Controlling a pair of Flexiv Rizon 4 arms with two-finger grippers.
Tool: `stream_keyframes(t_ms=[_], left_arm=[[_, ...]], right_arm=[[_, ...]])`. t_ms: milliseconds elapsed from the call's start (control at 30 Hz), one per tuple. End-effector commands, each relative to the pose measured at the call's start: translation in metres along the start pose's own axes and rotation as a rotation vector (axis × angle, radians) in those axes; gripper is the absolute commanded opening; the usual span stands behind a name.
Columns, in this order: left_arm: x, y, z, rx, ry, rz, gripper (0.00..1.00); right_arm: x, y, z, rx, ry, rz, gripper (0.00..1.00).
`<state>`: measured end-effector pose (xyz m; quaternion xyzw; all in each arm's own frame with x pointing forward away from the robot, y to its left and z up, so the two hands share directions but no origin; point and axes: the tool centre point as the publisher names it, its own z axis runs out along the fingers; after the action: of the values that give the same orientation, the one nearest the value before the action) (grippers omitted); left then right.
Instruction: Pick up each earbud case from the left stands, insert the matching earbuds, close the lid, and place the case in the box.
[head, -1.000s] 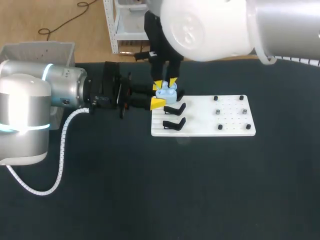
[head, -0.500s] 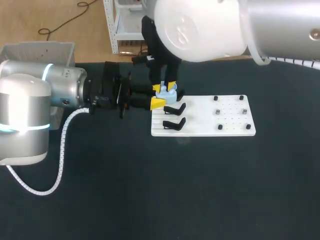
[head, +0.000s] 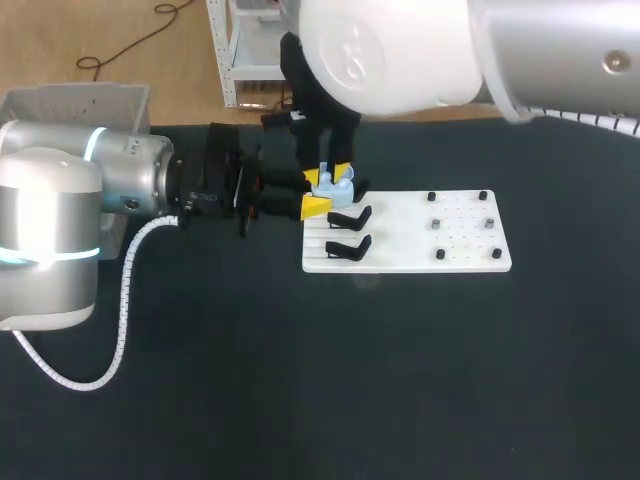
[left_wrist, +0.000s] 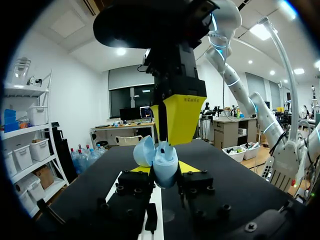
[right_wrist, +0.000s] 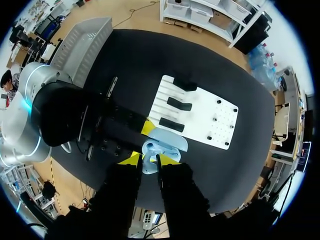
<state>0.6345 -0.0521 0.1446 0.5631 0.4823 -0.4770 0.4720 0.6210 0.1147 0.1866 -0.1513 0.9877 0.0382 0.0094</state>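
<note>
The earbud case (head: 333, 186), a rounded pebble of pale blue glossy plastic, is held up just above the left edge of the white board (head: 405, 258), over the dark matte surface (head: 300, 380). Its domed lid (left_wrist: 144, 150) is hinged open and leans to one side. The left gripper (left_wrist: 165, 171) comes in level from the side and is clamped on the lower shell, one wedge-shaped yellow tip pressed against each flank.

The right gripper (head: 334, 170) hangs straight down onto the top of the open case, its yellow tips right at the case's mouth (the right wrist view shows only a pale blue and white patch between them). Whether it grips anything there I cannot tell.

The board is a flat, smooth rectangle. On its left part lie three black, angular stands (head: 348, 217), one behind the other, the nearest stand (head: 347, 246) set on thin grooved lines. The right part carries a grid of fine holes with a few small black pegs (head: 432, 197) standing upright.

Off the surface's far left corner sits the box (head: 75, 92), a grey plastic bin with ribbed walls, well apart from the case.
</note>
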Motion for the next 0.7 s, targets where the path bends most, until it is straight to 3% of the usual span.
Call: stream_keyframes(t_ms=[33,700], left_arm=[[0.0008,-0.0009,0.0002,-0.004,-0.002,0.003,0.0],[0.0008,-0.0009,0.0002,-0.004,-0.002,0.003,0.0]], right_arm=[[-0.0048,0.0002,-0.0016,-0.002,0.019,0.001,0.0],[-0.0064,0.0015,0.001,-0.018,0.046,0.005,0.0]])
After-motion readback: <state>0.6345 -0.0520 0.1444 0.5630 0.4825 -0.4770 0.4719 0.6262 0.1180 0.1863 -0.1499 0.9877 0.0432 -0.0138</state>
